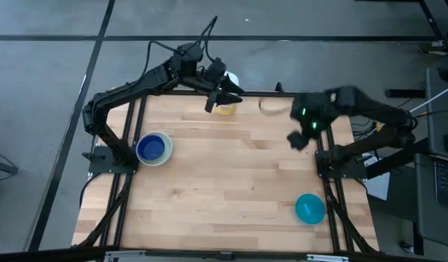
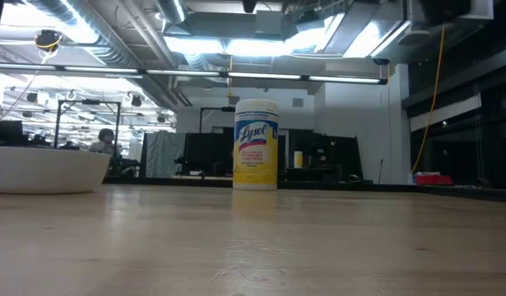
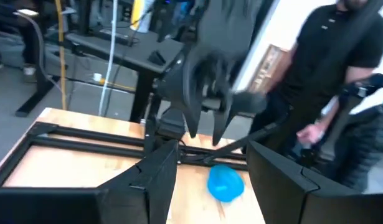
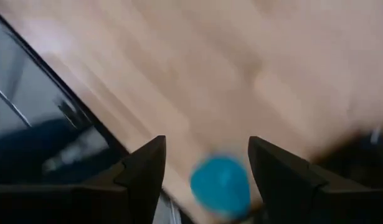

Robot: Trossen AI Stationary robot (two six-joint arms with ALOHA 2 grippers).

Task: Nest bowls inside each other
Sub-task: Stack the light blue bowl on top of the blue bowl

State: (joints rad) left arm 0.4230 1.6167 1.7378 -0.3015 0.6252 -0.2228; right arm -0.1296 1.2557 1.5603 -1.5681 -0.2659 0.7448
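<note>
A white bowl point(image 1: 164, 154) with a dark blue bowl point(image 1: 151, 148) nested in it rests on its base at the table's left; the low view shows the white bowl's side point(image 2: 43, 168). A teal bowl point(image 1: 309, 208) sits alone near the right front corner. My left gripper point(image 1: 213, 102) is raised at the far edge beside the canister and stands open with nothing between its fingers point(image 3: 211, 149). My right gripper point(image 1: 300, 138), blurred, hangs over the table's right side. It is open and pointing down, with the teal bowl point(image 4: 220, 185) well below it.
A white-lidded canister with a yellow label point(image 1: 226, 110) point(image 2: 256, 145) stands upright at the far edge's middle. In the left wrist view a person in black point(image 3: 331, 56) stands beyond the table's right side. Bare wood lies between the two bowl spots.
</note>
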